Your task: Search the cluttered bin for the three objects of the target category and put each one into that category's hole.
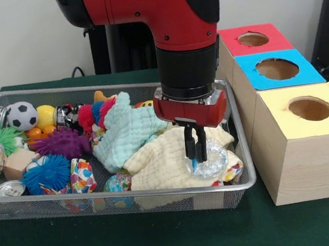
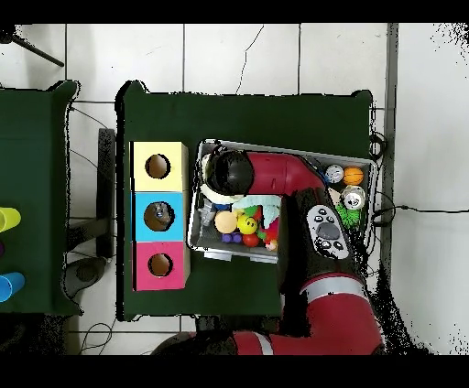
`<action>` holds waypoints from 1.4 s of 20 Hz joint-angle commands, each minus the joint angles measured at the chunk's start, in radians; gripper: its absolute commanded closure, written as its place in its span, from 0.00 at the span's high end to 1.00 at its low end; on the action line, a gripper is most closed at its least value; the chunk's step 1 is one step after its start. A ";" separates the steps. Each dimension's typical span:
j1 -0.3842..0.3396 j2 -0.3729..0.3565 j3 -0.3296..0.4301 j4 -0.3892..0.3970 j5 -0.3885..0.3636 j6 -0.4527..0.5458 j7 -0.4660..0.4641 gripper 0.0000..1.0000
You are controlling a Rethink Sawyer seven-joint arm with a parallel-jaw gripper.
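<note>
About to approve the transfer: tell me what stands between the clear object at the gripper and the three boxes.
Only the bin's mesh wall separates the clear object, beneath the gripper, from the boxes. The yellow box stands nearest, just outside that wall, hole on top. Nothing else visible intervenes.

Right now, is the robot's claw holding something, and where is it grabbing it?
The claw looks closed on a clear, shiny plastic thing lying on the yellow cloth, pinching its upper left edge. What that thing is cannot be told.

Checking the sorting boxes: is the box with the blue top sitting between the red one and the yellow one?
Yes, the blue-topped box sits between the red and yellow ones.
</note>
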 commanded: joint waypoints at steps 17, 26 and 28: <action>0.039 -0.091 0.001 -0.039 0.020 0.386 0.035 0.00; 0.131 -0.168 -0.103 -0.091 0.005 0.508 0.131 0.00; 0.138 -0.183 -0.115 -0.079 0.015 0.518 0.134 0.00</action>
